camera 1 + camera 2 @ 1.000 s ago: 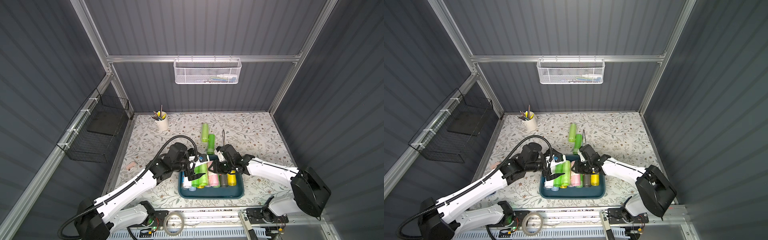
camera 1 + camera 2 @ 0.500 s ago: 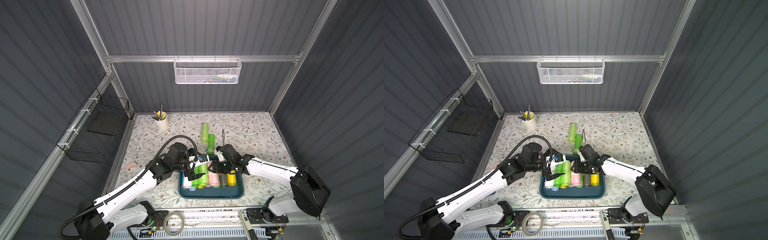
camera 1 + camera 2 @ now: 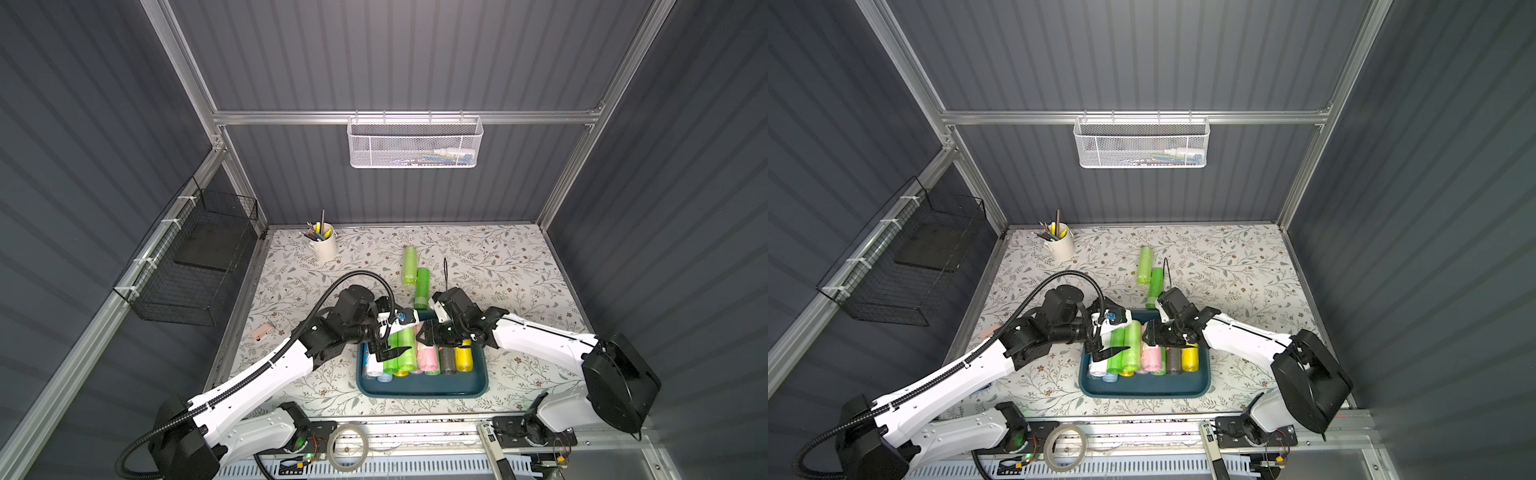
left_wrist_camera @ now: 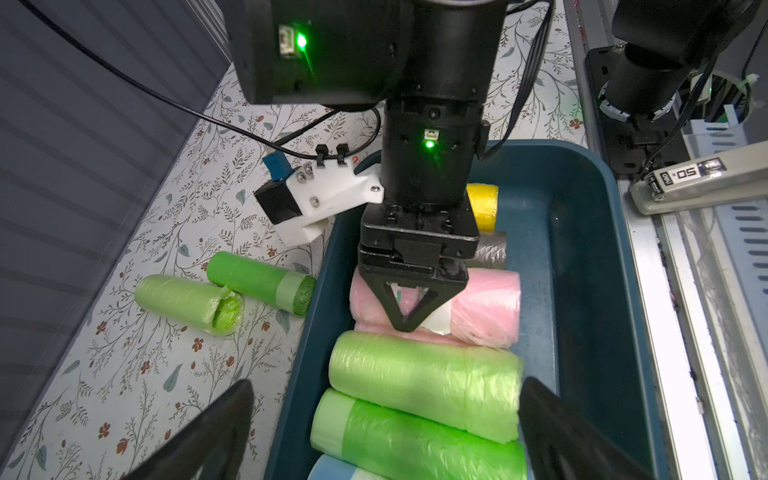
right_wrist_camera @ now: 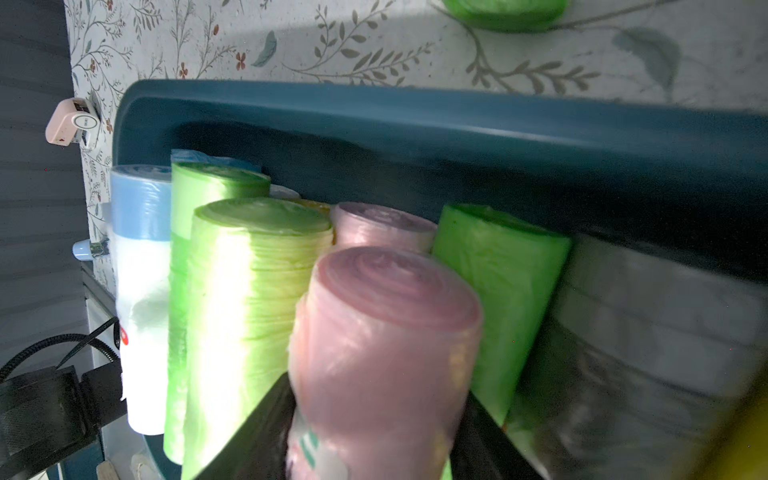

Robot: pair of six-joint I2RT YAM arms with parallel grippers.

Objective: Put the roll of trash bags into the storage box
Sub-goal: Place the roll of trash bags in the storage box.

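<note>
The storage box (image 3: 419, 390) (image 3: 1142, 390) is a dark teal tray at the table's front, holding several rolls side by side. A pink roll of trash bags (image 5: 386, 332) (image 4: 486, 307) lies on top of the rolls in it. My right gripper (image 5: 379, 386) (image 3: 432, 332) is open, one finger close along each side of the pink roll. My left gripper (image 4: 384, 382) (image 3: 395, 340) hangs wide open over the green rolls at the box's left end, holding nothing. Two more green rolls (image 3: 409, 259) (image 3: 422, 286) lie on the table just behind the box.
A white cup of pencils (image 3: 323, 245) stands at the back left. A small pink device (image 3: 264, 331) lies near the left edge. A white mesh basket (image 3: 415, 141) hangs on the back wall, a black wire basket (image 3: 191, 262) on the left wall.
The right gripper's jaws have widened around the pink roll. Both arms stay almost where they were over the box.
</note>
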